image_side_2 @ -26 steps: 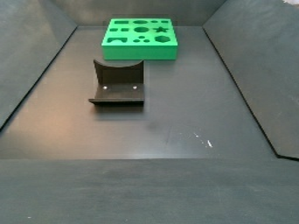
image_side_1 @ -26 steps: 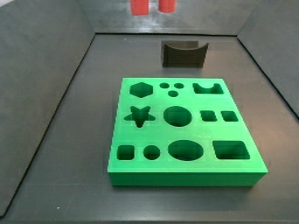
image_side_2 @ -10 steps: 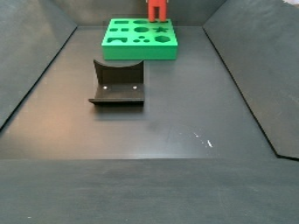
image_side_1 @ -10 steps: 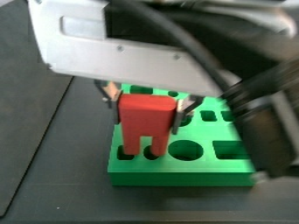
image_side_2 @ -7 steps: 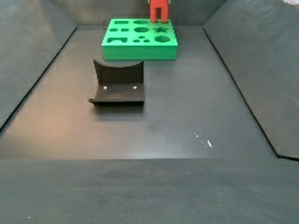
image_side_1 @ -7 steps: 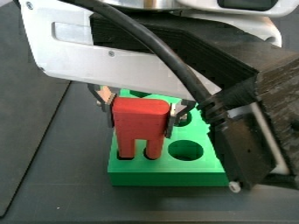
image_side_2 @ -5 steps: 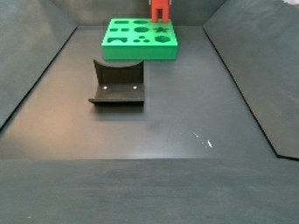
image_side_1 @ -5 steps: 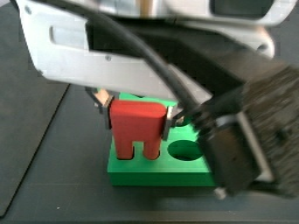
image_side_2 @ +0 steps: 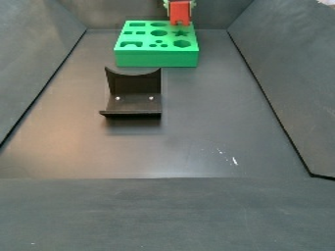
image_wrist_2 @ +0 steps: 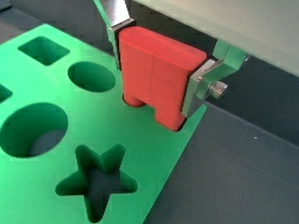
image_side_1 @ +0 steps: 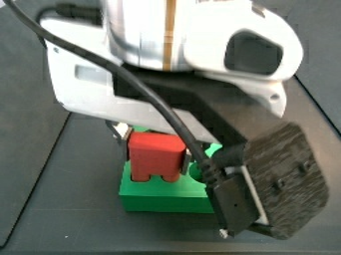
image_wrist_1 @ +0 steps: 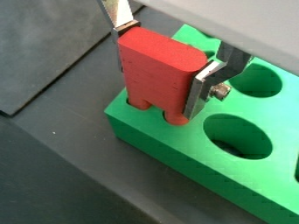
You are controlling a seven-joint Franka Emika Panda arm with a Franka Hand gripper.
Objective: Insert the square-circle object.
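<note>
Square-circle object is the red piece in my hand. My hand (image_wrist_1: 165, 54) hangs over the green board (image_wrist_1: 176, 156) near its edge, fingers (image_wrist_2: 208, 80) clamped on this red two-pronged piece (image_wrist_2: 162, 72), prongs down at the board's top. The fixture (image_side_2: 131, 94) stands on the counter (image_side_2: 197, 157), well apart from the board.

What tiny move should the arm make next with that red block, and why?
Probably a slow push straight down, with the grip kept shut. The gripper clamps the red block upright, and its two prongs already meet the top of the green board near a corner. Most of the block stands above the board.
</note>
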